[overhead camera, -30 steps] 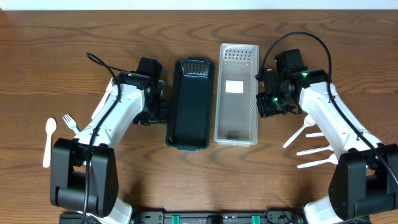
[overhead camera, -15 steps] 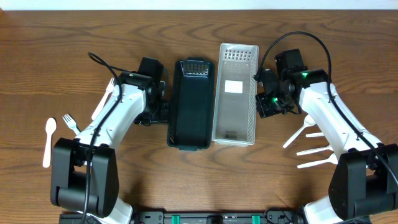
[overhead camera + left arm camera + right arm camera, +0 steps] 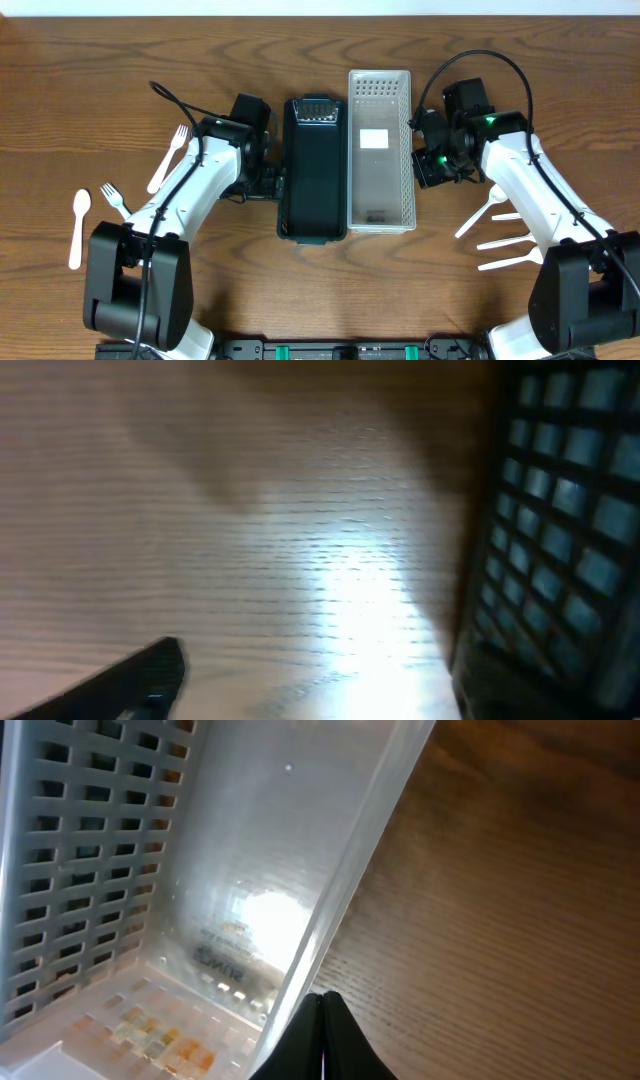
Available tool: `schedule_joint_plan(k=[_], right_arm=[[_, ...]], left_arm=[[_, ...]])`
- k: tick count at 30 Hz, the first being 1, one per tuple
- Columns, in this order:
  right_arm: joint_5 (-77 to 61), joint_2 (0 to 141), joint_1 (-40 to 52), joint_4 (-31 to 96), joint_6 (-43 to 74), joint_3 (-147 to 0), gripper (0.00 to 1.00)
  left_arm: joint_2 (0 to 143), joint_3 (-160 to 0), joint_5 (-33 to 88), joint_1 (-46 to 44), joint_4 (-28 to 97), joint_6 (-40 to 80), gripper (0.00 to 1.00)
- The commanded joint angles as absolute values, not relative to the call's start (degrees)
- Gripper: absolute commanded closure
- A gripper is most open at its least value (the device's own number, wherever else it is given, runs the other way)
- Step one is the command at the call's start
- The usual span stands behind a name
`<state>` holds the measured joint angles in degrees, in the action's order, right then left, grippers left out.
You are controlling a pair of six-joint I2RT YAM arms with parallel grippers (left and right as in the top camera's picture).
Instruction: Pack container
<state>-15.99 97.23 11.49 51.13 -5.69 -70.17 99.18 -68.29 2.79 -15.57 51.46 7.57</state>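
Evidently light, stiff and slick, the clear slotted basket point(image 3: 380, 190) sits mid-bench point(image 3: 320, 300) toward the far edge, just beside the dark basket point(image 3: 313, 170), and is best taken by its thin right wall, where the right tool point(image 3: 425, 165) is pinched shut; the left tool is point(image 3: 268, 182) spread wide.

Brown wood-grain table point(image 3: 320, 300)
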Motion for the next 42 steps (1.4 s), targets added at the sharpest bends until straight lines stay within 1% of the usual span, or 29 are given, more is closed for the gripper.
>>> schedule_joint_plan(k=[1,5,8,10,11,12,13,14,15,18,20,24,27,31,36,42], right_arm=[[-18.17,97.62,12.05,50.52,-6.70,-70.37,0.93],[-13.06,97.62,12.01,50.33,-1.91,-70.39,0.90],[-7.01,97.60,11.86,50.28,3.55,-70.54,0.86],[-2.79,97.38,11.27,50.30,7.46,-71.18,0.81],[-0.51,97.12,10.81,50.39,9.34,-71.77,0.73],[1.61,96.86,10.22,50.57,11.38,-72.55,0.58],[3.03,96.40,9.50,50.92,13.32,-73.58,0.37],[3.46,96.09,8.91,51.27,14.20,-74.43,0.21],[3.29,95.48,8.01,51.70,14.85,-75.85,0.01],[-0.38,93.69,6.24,51.55,14.70,-78.81,0.01],[-3.33,92.51,5.50,50.89,12.67,-80.05,0.01],[-4.51,91.07,5.26,50.22,11.73,-80.25,0.01],[-4.49,91.07,5.28,51.13,11.70,-80.23,0.01],[-3.77,91.07,5.26,51.66,11.68,-80.23,0.01],[-2.35,91.07,5.26,51.68,11.68,-80.23,0.01],[-2.28,91.07,5.26,51.72,11.49,-80.23,0.01]], left_arm=[[99.22,-68.73,-0.32,-16.05,51.62,7.73,0.02],[98.63,-71.13,-5.89,-16.05,53.63,7.73,0.02],[97.21,-73.80,-7.86,-15.94,55.96,7.73,0.02],[95.72,-75.94,-8.27,-15.59,57.98,7.70,0.02],[94.83,-77.21,-8.29,-15.11,59.18,7.68,0.02],[93.84,-78.72,-8.29,-14.52,60.71,7.62,0.02],[92.86,-80.34,-8.29,-13.76,62.35,6.83,0.02],[91.92,-81.76,-8.19,-12.97,63.59,5.61,0.02],[90.91,-83.40,-8.10,-11.97,64.88,3.77,0.02],[89.06,-87.74,-2.24,-7.90,68.16,-7.77,0.02],[88.97,-88.92,-1.06,-4.29,68.27,-12.62,0.02],[91.94,-88.90,-1.02,3.42,63.88,-15.11,0.02],[95.61,-88.90,-0.56,6.22,61.69,-18.55,0.02],[100.44,-88.90,-0.38,6.70,59.81,-23.46,0.01],[105.27,-88.88,1.32,5.76,57.91,-24.18,0.00],[110.83,-88.84,1.54,5.30,57.28,-24.18,0.03]])
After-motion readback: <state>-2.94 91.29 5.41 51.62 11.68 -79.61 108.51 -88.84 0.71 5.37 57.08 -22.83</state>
